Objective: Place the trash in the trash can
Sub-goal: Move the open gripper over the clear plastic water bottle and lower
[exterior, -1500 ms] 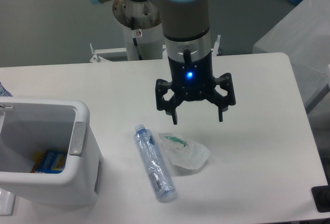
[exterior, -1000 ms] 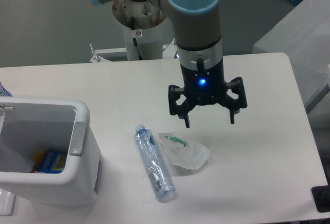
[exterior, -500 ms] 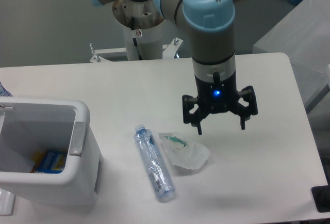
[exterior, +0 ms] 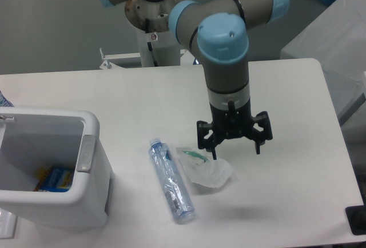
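A long clear crushed bottle (exterior: 170, 182) with a blue cap lies on the white table, cap end toward the back. Right beside it lies a crumpled clear wrapper (exterior: 206, 171) with a green bit inside. My gripper (exterior: 235, 154) is open and empty, pointing down, high above the wrapper's right side. The white trash can (exterior: 52, 166) with a grey strip on its rim stands at the left front of the table.
The trash can holds a blue and yellow item (exterior: 55, 179). The arm's base (exterior: 151, 16) stands behind the table. A grey surface (exterior: 334, 42) lies to the right, and a black object (exterior: 357, 220) sits at the table's front right corner.
My gripper moved right and forward, then came down and slightly left to hover high over the wrapper. It stayed open. The bottle and wrapper have not moved.
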{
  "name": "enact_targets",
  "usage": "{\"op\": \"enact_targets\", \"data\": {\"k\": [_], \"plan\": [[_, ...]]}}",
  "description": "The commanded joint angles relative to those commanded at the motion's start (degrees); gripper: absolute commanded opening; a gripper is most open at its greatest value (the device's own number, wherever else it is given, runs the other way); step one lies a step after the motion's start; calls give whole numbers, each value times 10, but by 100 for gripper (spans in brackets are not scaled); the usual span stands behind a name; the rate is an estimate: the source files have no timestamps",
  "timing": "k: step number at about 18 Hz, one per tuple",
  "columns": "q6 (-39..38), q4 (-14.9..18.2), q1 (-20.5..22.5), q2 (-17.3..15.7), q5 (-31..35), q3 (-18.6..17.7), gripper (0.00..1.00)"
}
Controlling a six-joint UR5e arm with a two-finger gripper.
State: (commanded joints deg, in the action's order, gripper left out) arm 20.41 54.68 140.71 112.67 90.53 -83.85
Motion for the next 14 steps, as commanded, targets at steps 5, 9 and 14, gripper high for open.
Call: {"op": "enact_targets", "data": {"k": [5, 9, 14], "plan": [[-80, -91, -3, 47, -11, -11, 100], [-83, -91, -21, 78, -12, 3, 100], [-85, -90, -33, 116, -56, 17, 100]]}}
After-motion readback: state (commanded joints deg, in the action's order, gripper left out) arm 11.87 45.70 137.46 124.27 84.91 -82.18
